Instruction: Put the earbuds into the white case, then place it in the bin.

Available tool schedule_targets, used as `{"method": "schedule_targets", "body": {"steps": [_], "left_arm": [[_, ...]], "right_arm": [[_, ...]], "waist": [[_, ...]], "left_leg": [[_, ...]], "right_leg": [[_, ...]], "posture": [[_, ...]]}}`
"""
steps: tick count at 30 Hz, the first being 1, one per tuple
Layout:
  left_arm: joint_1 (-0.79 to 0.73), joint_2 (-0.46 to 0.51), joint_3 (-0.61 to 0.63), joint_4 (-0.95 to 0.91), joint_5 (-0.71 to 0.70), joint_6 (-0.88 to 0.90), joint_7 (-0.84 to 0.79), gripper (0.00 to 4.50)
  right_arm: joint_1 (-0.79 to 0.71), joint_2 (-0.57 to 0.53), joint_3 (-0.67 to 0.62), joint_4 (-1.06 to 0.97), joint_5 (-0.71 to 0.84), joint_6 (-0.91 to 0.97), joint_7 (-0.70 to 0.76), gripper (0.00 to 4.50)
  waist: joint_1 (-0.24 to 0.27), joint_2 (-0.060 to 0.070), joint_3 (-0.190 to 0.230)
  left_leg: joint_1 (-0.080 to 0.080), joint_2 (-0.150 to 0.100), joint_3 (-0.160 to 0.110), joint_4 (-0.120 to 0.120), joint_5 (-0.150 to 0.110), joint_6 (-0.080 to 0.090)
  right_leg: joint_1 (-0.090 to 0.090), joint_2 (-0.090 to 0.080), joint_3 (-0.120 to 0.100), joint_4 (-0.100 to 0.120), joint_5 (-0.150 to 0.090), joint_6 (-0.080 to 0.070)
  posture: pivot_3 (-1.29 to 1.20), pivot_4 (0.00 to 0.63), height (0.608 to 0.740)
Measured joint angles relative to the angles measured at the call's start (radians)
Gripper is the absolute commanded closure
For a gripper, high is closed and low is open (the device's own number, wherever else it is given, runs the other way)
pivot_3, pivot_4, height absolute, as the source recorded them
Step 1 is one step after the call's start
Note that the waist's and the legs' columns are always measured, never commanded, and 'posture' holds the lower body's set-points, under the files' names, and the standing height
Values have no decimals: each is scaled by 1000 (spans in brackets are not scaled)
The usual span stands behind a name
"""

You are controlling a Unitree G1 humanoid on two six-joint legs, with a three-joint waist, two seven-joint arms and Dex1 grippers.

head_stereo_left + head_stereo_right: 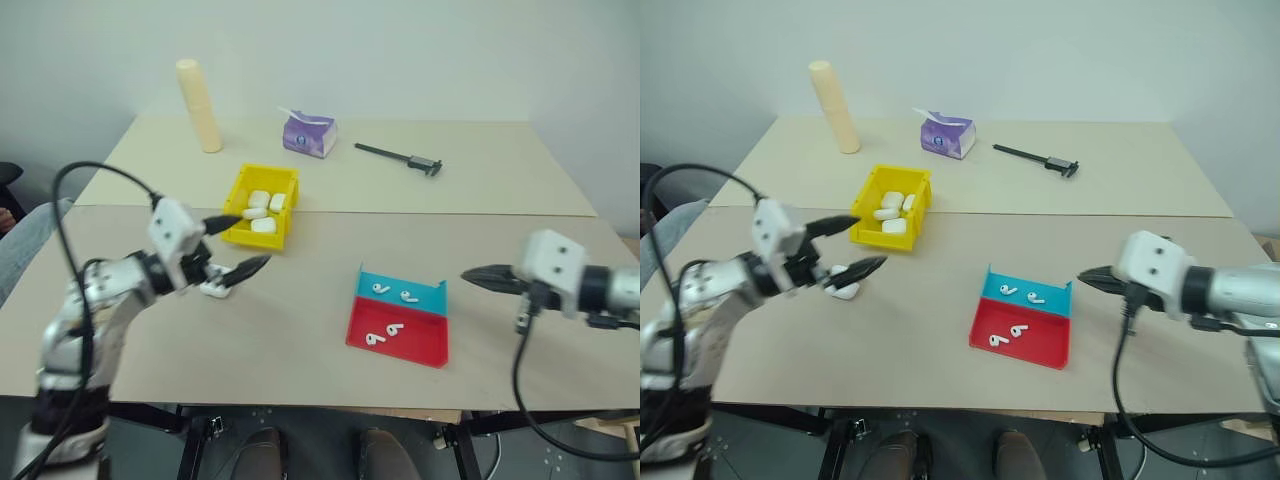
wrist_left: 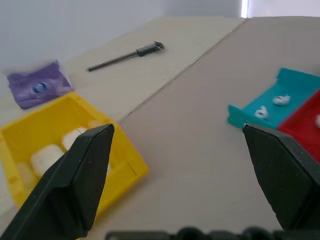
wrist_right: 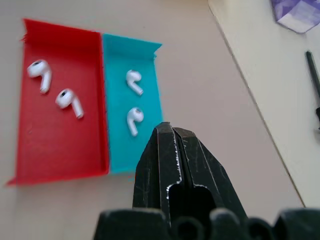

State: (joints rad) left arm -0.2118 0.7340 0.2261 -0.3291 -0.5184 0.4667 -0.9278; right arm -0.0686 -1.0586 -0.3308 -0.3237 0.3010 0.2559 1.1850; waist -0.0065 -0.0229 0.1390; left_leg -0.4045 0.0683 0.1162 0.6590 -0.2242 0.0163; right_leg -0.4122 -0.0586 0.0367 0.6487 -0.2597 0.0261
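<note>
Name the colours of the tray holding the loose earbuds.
Red and teal: the tray shows best in the right wrist view.

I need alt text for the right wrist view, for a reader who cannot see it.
Shut black right gripper above a beige table, beside a flat red-and-teal plastic tray holding four tiny white earbuds, two in each half.

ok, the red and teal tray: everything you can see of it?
The tray is flat, plastic-looking, with low walls and two compartments side by side: a teal one farther from the robot, a red one nearer. Each holds two small white earbuds, lying loose. It rests flat on the tan table, angled slightly, with neither gripper touching it.
</note>
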Motion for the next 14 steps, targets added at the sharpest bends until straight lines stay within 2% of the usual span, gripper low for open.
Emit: {"method": "schedule_targets", "body": {"steps": [3,5,10,14], "left_arm": [[149,117,80,-48,-75,39,-130,26],[222,161,126,-57,-89,37,-186,26],[301,199,191,-74,-112,32,-255,26],[309,220,234,-103,-138,46,-254,26]], "right_arm": [[61,-21,-88,40,34,-106,119,4500],[83,-24,-120,60,37,-158,163,4500],[94,-29,-126,72,58,-214,217,4500],[81,-29,-121,74,65,-241,213,4500]], "waist": [[-5,0,0],[-5,0,0],[-5,0,0],[-5,0,0]], "left_leg": [[2,0,0,0,0,0],[6,0,0,0,0,0],[7,1,-1,-1,0,0],[7,1,-2,-1,-1,0]], "right_leg": [[2,0,-1,-1,0,0],[6,0,-1,-1,-1,0],[7,-1,-1,-2,-2,-2],[7,-1,-1,-2,-3,-2]], "posture": [[0,150,740],[0,150,740],[0,150,740],[0,150,740]]}}
